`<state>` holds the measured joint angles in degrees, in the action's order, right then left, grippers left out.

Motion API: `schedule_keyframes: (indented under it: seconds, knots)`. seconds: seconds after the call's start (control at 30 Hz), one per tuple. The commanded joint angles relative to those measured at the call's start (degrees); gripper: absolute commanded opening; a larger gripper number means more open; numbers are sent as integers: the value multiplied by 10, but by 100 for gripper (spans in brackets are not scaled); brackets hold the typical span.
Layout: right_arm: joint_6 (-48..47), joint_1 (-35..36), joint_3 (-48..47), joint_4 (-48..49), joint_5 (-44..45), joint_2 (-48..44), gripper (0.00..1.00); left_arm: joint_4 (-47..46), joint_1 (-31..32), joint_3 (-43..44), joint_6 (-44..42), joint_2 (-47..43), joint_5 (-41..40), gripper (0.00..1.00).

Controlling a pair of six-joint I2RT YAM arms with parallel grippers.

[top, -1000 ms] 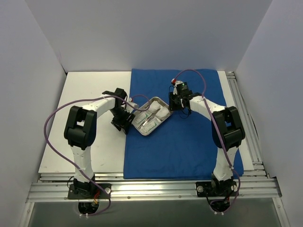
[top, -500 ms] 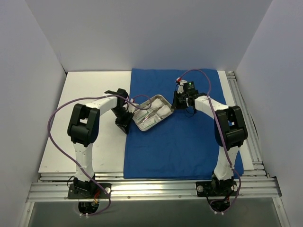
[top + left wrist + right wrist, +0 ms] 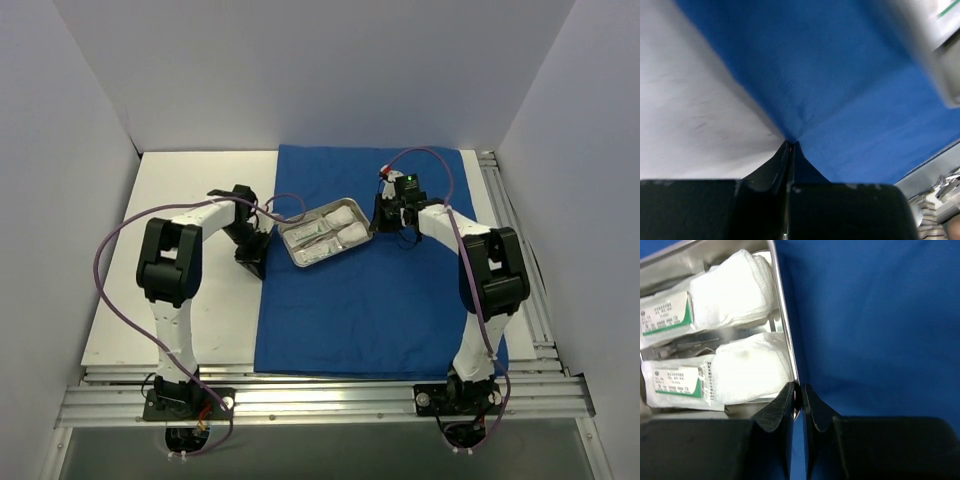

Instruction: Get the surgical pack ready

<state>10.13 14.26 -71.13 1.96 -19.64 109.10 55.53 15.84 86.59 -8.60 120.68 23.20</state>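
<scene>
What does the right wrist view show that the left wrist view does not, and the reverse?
Only the right wrist view: the right gripper shut on the rim of the small shiny rectangular steel tray, and the white gauze wads, white sachets and thin metal instruments inside. Only the left wrist view: the left gripper pinching the edge of the large royal-blue cloth drape, and the white tabletop. Both: the drape; the tray, blurred in the left.

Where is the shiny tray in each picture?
Top view: the tray is in the middle, on the blue cloth.
Left wrist: the tray is blurry, top right corner.
Right wrist: the tray is on the left side, rim pinched by the right gripper.
Shared landmark: the blue cloth.
</scene>
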Motion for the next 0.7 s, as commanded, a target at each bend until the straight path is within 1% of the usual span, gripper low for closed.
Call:
schedule_keyframes:
  seconds: [0.0,0.17,0.3,0.37,0.4,0.57,0.6,0.67]
  knots:
    - [-24,-20,8,-60,50,-50,0,-82,-51,35,-16,17,-79,2]
    - [-48,-20,25,-81,55,-72,0,-59,-102,91,-24,40,-100,2]
    - [-64,-16,30,-93,50,-82,0,-52,-142,139,-45,60,-138,2]
    - [-75,-6,28,-101,44,-81,0,-28,-154,186,-52,75,-162,2]
    - [-77,-3,26,-105,45,-77,0,-22,-174,200,-60,86,-169,2]
    - [-71,19,24,-94,39,-69,0,-10,-201,266,-82,110,-226,2]
    - [-64,23,21,-92,37,-64,0,-9,-203,272,-84,116,-252,2]
    - [-56,39,21,-79,38,-61,0,-15,-209,288,-94,122,-266,2]
